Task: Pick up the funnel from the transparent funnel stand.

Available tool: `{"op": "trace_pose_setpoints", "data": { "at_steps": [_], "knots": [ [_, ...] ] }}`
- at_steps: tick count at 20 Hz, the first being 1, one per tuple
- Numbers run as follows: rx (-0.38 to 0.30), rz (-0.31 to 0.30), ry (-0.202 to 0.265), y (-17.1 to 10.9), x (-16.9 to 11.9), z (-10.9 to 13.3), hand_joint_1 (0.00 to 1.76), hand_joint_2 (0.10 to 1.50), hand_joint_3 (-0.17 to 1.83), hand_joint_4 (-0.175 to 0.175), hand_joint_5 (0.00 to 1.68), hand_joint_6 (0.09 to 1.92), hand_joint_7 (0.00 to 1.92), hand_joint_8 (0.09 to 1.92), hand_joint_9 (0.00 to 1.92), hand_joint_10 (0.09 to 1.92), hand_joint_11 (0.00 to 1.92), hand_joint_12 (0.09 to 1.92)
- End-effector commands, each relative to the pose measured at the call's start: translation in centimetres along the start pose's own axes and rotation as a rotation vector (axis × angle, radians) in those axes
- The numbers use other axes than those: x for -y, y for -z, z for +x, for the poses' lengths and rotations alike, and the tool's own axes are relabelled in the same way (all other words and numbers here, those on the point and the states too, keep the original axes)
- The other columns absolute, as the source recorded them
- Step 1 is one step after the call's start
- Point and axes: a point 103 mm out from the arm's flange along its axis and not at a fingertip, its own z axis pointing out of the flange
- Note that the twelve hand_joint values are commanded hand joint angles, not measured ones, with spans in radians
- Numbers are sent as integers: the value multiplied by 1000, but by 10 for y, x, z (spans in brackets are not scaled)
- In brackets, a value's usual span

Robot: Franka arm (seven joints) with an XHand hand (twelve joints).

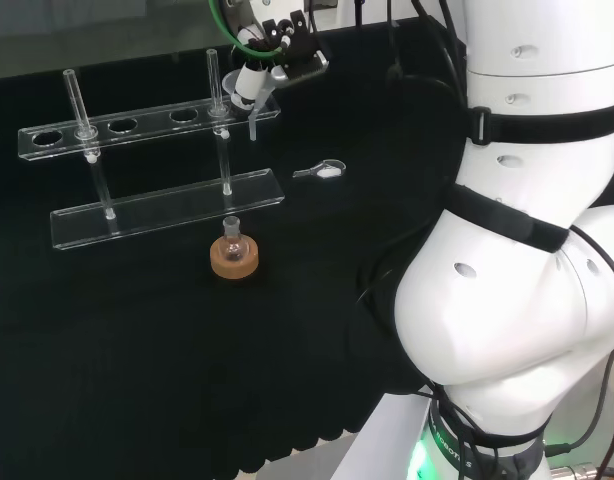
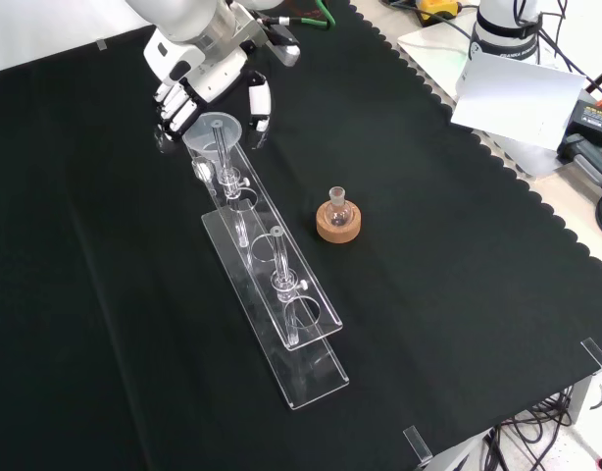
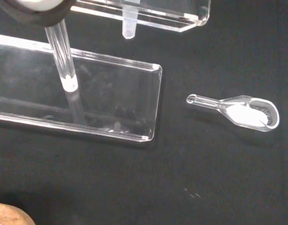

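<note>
The clear funnel [image 2: 215, 132] sits in the end hole of the transparent funnel stand [image 2: 281, 324], at the stand's far end in the front view. In the head view the funnel [image 1: 251, 108] is at the right end of the stand's top plate [image 1: 137, 125], its stem hanging down. My hand [image 2: 198, 83] hovers right above it. In the front view the fingers [image 2: 174, 106] hang at the funnel's left rim and the thumb [image 2: 259, 103] to its right, a little apart from it. In the wrist view the funnel's stem tip [image 3: 129, 26] hangs just past the edge of the stand's base plate [image 3: 102, 98].
A small round flask on a cork ring [image 2: 338, 218] stands to the right of the stand in the front view. A clear scoop with white powder [image 1: 325, 171] lies on the cloth near the stand's end, also in the wrist view [image 3: 242, 110]. Upright rods [image 1: 75, 100] rise from the stand.
</note>
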Motion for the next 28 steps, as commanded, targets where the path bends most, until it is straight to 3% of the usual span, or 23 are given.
{"op": "trace_pose_setpoints", "data": {
  "at_steps": [1, 6, 12, 16, 20, 28],
  "knots": [
    [18, 12, -17, -1, -2, 0, 736, 647, 449, 4, 291, 87, 87, 670, 416, 707, 174, 1490],
    [42, -12, -40, 2, -2, -1, 730, 659, 478, -5, 388, 87, 195, 688, 525, 658, 203, 1469],
    [89, -142, -73, 16, 8, -3, 710, 729, 493, -32, 512, 87, 447, 691, 725, 586, 337, 1385],
    [130, -194, -83, 31, 17, -3, 742, 764, 499, -38, 595, 87, 576, 673, 885, 533, 466, 1314],
    [160, -185, -93, 47, 29, -4, 765, 775, 506, -33, 667, 118, 642, 666, 987, 528, 546, 1277],
    [195, -127, -142, 73, 70, -12, 777, 775, 511, -22, 719, 167, 698, 663, 1016, 516, 572, 1257]
  ]
}}
